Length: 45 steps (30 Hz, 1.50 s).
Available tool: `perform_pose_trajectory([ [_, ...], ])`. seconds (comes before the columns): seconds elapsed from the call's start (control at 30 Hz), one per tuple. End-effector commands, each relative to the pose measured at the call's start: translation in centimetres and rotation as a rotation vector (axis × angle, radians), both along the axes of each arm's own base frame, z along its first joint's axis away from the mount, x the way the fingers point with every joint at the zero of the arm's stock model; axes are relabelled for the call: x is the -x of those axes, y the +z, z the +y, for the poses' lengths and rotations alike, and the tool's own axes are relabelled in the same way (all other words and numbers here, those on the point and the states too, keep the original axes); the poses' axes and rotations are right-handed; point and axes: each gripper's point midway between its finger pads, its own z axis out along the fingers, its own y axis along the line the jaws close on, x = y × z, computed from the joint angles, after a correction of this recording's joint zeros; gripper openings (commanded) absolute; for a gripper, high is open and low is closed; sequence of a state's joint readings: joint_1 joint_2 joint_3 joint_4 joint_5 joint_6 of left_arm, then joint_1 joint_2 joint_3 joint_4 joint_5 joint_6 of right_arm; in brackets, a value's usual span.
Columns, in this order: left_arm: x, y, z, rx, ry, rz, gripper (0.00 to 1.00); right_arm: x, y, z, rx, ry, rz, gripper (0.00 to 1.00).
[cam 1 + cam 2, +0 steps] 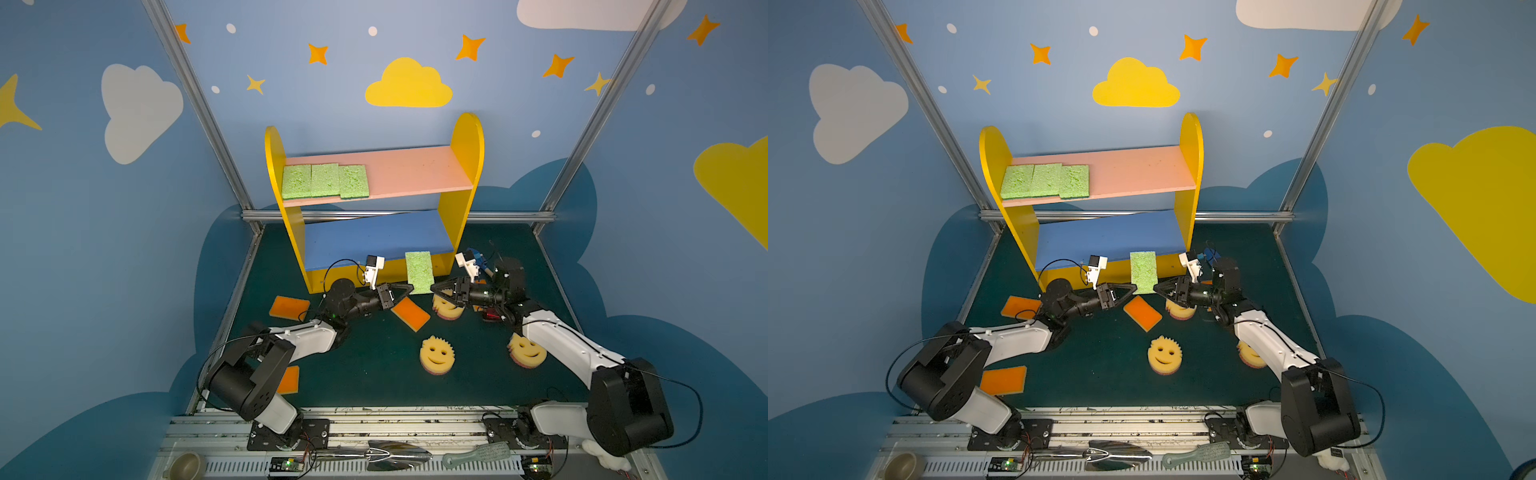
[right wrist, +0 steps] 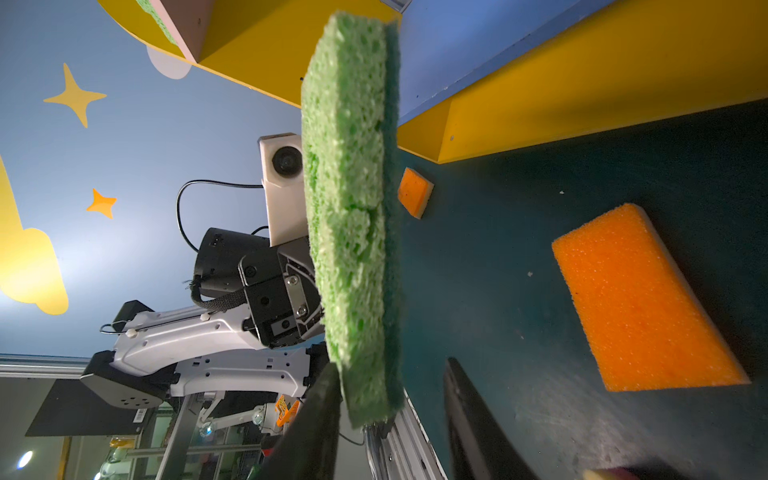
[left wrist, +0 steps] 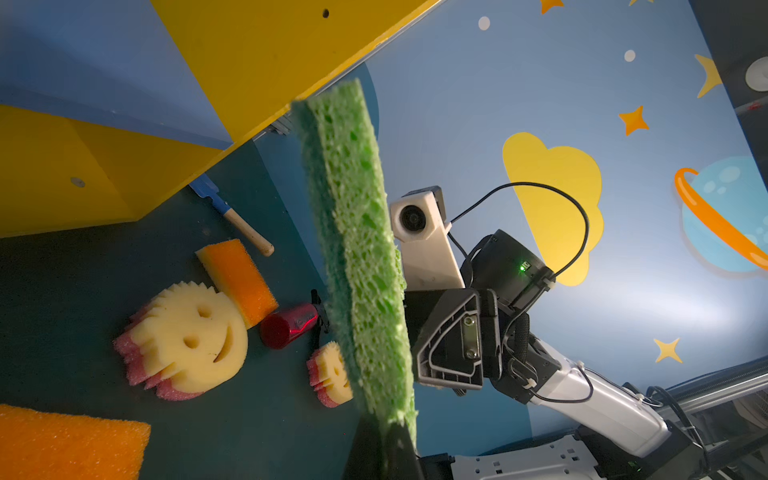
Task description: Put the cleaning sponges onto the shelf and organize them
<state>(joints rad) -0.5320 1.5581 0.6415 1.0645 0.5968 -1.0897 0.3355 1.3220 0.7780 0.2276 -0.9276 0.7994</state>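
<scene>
A light-green sponge (image 1: pixel 419 272) hangs on edge above the mat, in front of the shelf's (image 1: pixel 467 141) blue lower board (image 1: pixel 374 237). My left gripper (image 1: pixel 409 289) is shut on its near corner (image 3: pixel 357 249). My right gripper (image 1: pixel 434 289) faces it from the other side, open, its jaws astride the sponge's edge (image 2: pixel 353 208) with a gap at one finger. Three green sponges (image 1: pixel 324 180) lie side by side at the left of the pink upper board (image 1: pixel 407 170). On the mat lie orange-topped sponges (image 1: pixel 289 307) (image 1: pixel 410 313) (image 1: pixel 289 380) and smiley sponges (image 1: pixel 437 355) (image 1: pixel 527 349) (image 1: pixel 446 307).
A blue toy shovel (image 3: pixel 208 193) and a red cylinder (image 3: pixel 289 328) lie on the mat near the shelf's right foot, under my right arm. On the front rail sit a metal scoop (image 1: pixel 395 453), a brush (image 1: pixel 478 455) and a bowl (image 1: pixel 187 465).
</scene>
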Motion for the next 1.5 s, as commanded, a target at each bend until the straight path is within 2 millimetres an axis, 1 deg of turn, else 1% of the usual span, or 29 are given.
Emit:
perform_pose_trajectory([
  [0.0, 0.0, 1.9, -0.1, 0.043, -0.015, -0.055, 0.03, -0.2, 1.2, 0.2, -0.020, 0.012, -0.033, 0.30],
  [0.1, 0.0, 1.9, -0.2, 0.051, -0.022, -0.054, 0.03, -0.2, 1.5, 0.2, -0.027, 0.011, -0.039, 0.23],
  [0.37, 0.0, 1.6, -0.3, 0.069, -0.029, -0.036, 0.03, 0.1, 2.0, 0.2, -0.044, 0.010, -0.055, 0.12],
  [0.5, 0.2, 1.3, -0.3, 0.067, -0.030, -0.026, 0.04, 0.3, 2.4, 0.0, -0.041, 0.005, -0.068, 0.04],
  [0.53, 0.2, 1.2, -0.2, 0.063, -0.027, -0.020, 0.11, 0.4, 2.5, -0.1, -0.038, 0.004, -0.068, 0.03],
  [0.57, 0.2, 1.0, -0.2, 0.057, -0.022, -0.014, 0.22, 0.5, 2.6, -0.1, -0.038, 0.004, -0.076, 0.01],
  [0.6, 0.2, 0.9, -0.1, 0.055, -0.016, -0.013, 0.36, 0.6, 2.7, -0.1, -0.035, 0.003, -0.077, 0.00],
  [0.67, 0.4, 0.8, 0.1, 0.044, -0.008, -0.011, 0.71, 0.9, 2.9, -0.3, -0.031, 0.002, -0.082, 0.00],
  [0.7, 0.5, 0.8, 0.2, 0.037, -0.004, -0.011, 0.84, 0.9, 3.0, -0.3, -0.028, 0.000, -0.083, 0.00],
  [0.73, 0.6, 0.8, 0.3, 0.026, 0.000, -0.013, 0.96, 1.0, 3.1, -0.4, -0.025, -0.001, -0.084, 0.00],
  [0.77, 0.7, 0.7, 0.4, 0.012, 0.009, -0.015, 0.99, 1.2, 3.3, -0.5, -0.024, -0.003, -0.088, 0.00],
  [0.87, 1.1, 0.7, 1.0, -0.051, 0.044, -0.023, 0.99, 1.5, 3.7, -0.7, -0.010, -0.007, -0.088, 0.00],
  [1.0, 1.9, -0.9, 2.3, -0.225, 0.130, -0.013, 0.99, 2.0, 4.9, -1.1, 0.011, -0.008, -0.104, 0.00],
  [1.07, 2.1, -2.2, 3.6, -0.331, 0.201, 0.016, 0.99, 1.7, 5.6, -1.4, 0.036, -0.041, -0.107, 0.00],
  [1.13, 2.1, -3.5, 5.6, -0.416, 0.302, 0.050, 1.00, 0.9, 6.3, -2.0, 0.074, -0.095, -0.138, 0.00],
  [1.2, 2.5, -4.0, 6.8, -0.438, 0.343, 0.061, 1.00, 0.6, 8.0, -2.1, 0.068, -0.109, -0.205, 0.00],
  [1.23, 2.7, -4.2, 7.1, -0.440, 0.352, 0.064, 0.99, 0.4, 9.2, -2.2, 0.057, -0.121, -0.236, 0.00],
  [1.27, 2.9, -4.4, 7.4, -0.444, 0.355, 0.066, 0.99, 0.3, 10.4, -2.2, 0.053, -0.130, -0.261, 0.00],
  [1.33, 3.3, -4.8, 7.6, -0.460, 0.355, 0.075, 0.99, -0.2, 12.2, -2.1, 0.054, -0.133, -0.282, 0.00],
  [1.47, 3.5, -5.2, 8.2, -0.486, 0.364, 0.082, 0.99, -1.3, 15.5, -1.0, 0.026, -0.106, -0.299, 0.00],
])
